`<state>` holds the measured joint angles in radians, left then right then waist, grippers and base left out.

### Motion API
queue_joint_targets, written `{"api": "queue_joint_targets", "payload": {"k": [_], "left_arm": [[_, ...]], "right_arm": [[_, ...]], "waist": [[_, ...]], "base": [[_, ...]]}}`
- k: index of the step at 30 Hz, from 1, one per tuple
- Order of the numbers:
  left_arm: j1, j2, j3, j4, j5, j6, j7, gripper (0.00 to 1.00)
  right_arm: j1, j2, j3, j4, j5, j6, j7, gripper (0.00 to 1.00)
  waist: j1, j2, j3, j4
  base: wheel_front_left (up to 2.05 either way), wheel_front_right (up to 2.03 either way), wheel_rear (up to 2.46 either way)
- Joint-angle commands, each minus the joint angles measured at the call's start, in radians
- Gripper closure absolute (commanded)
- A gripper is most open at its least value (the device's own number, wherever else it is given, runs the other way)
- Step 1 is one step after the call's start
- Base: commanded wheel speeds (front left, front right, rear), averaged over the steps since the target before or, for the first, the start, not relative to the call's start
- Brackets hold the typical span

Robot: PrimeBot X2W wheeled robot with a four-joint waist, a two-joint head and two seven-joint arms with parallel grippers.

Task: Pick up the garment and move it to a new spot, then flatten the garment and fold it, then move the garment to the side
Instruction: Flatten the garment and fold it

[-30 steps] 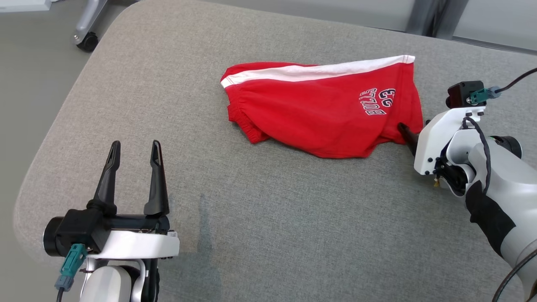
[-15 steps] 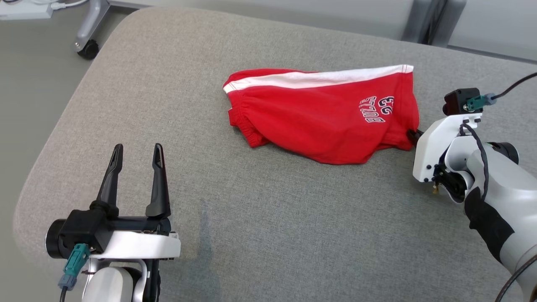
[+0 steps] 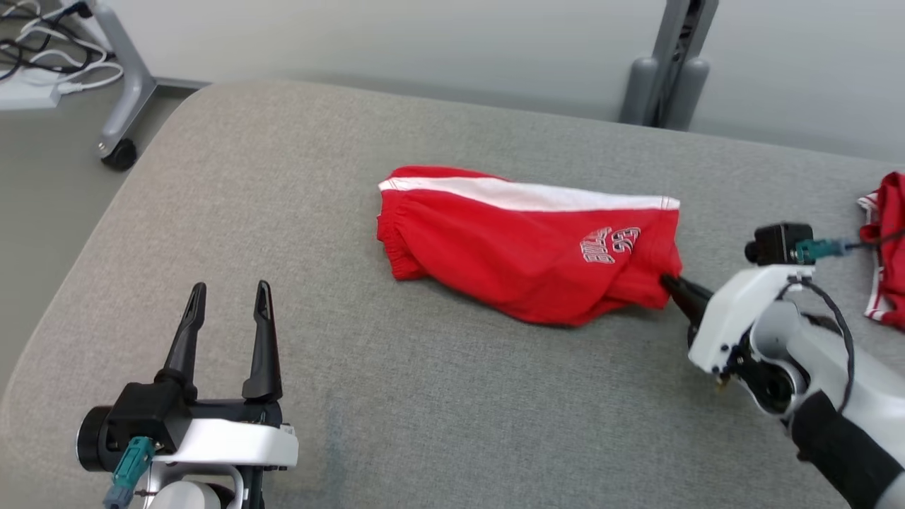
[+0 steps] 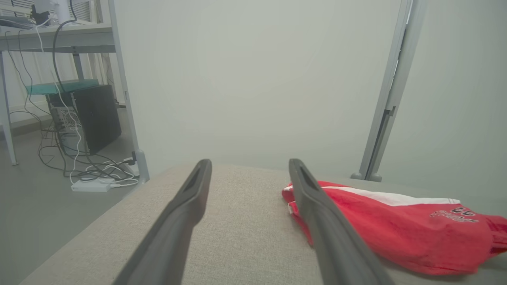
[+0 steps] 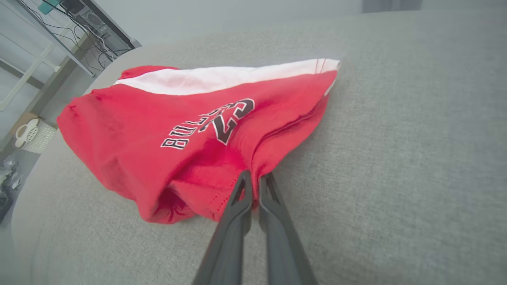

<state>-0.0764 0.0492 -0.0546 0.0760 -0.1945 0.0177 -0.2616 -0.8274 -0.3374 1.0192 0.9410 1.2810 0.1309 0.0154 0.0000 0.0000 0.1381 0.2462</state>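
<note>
- red shorts point(image 3: 523, 247) w/ white stripe + "BULLS 23" print, lying rumpled mid grey cushion point(image 3: 452, 410), toward far side
- R gripper point(image 5: 253, 176) pressed together, pinching hem at shorts' right corner
- L gripper point(image 3: 230, 290) spread wide, holding nothing, over cushion's near-left part, well apart from shorts
- second red-white cloth point(image 3: 884, 247) at cushion's right edge

My head camera looks obliquely down on the pad point(image 3: 452, 410). Both wrist cameras sit low and share the garment point(image 3: 523, 247), the right close at 11 o'clock, the left farther off at 4 o'clock.
</note>
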Motion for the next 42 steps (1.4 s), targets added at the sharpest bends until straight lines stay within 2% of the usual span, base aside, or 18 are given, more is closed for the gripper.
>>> {"api": "queue_joint_targets", "payload": {"k": [1,10,15,23,24,25,26,36,39,42], "left_arm": [[0.009,0.004,0.003,0.001,0.005,-0.005,-0.004,0.00],[0.061,0.004,0.022,0.007,0.016,-0.011,-0.004,0.00],[0.072,0.004,0.030,0.002,0.021,-0.016,-0.004,0.00],[0.055,0.004,0.023,0.011,0.019,-0.024,-0.004,0.00],[0.056,0.004,0.022,0.012,0.018,-0.025,-0.004,0.00],[0.056,0.004,0.022,0.012,0.019,-0.024,-0.004,0.00],[0.056,0.004,0.024,0.013,0.019,-0.024,-0.004,0.00],[0.086,0.004,0.054,0.010,0.024,-0.034,-0.004,0.00],[0.095,0.004,0.063,0.008,0.025,-0.035,-0.004,0.00],[0.109,0.004,0.072,0.005,0.028,-0.035,-0.004,0.00]], "right_arm": [[0.031,-0.022,0.004,-0.025,0.012,0.000,-0.013,1.00],[0.213,-0.123,0.049,-0.236,0.048,0.000,-0.099,1.00],[0.279,-0.135,0.076,-0.304,0.048,0.000,-0.117,1.00],[0.283,-0.116,0.088,-0.282,0.024,0.000,-0.123,1.00],[0.278,-0.115,0.092,-0.269,0.009,0.000,-0.129,0.76],[0.273,-0.111,0.096,-0.260,-0.002,0.000,-0.137,0.17],[0.270,-0.106,0.094,-0.249,-0.010,0.000,-0.150,0.00],[0.251,-0.058,0.055,-0.177,-0.134,0.000,-0.273,0.00],[0.260,-0.049,-0.007,-0.180,-0.189,0.000,-0.283,0.00],[0.292,-0.046,-0.141,-0.222,-0.291,0.000,-0.282,0.00]], "waist": [[0.0000,0.0000,-0.023,-0.021],[0.0000,0.0000,-0.084,-0.093],[0.0000,0.0000,-0.090,-0.135],[0.0000,0.0000,-0.085,-0.153],[0.0000,0.0000,-0.086,-0.154],[0.0000,0.0000,-0.086,-0.154],[0.0000,0.0000,-0.087,-0.155],[0.0000,0.0000,-0.118,-0.189],[0.0000,0.0000,-0.128,-0.202],[0.0000,0.0000,-0.137,-0.214]], "base": [[0.00,0.00,0.00],[0.00,0.00,0.00],[0.00,0.00,0.00],[0.00,0.00,0.00],[0.00,0.00,0.00],[0.00,0.00,0.00],[0.00,0.00,0.00],[0.00,0.00,0.00],[0.00,0.00,0.00],[0.00,0.00,0.00]]}}
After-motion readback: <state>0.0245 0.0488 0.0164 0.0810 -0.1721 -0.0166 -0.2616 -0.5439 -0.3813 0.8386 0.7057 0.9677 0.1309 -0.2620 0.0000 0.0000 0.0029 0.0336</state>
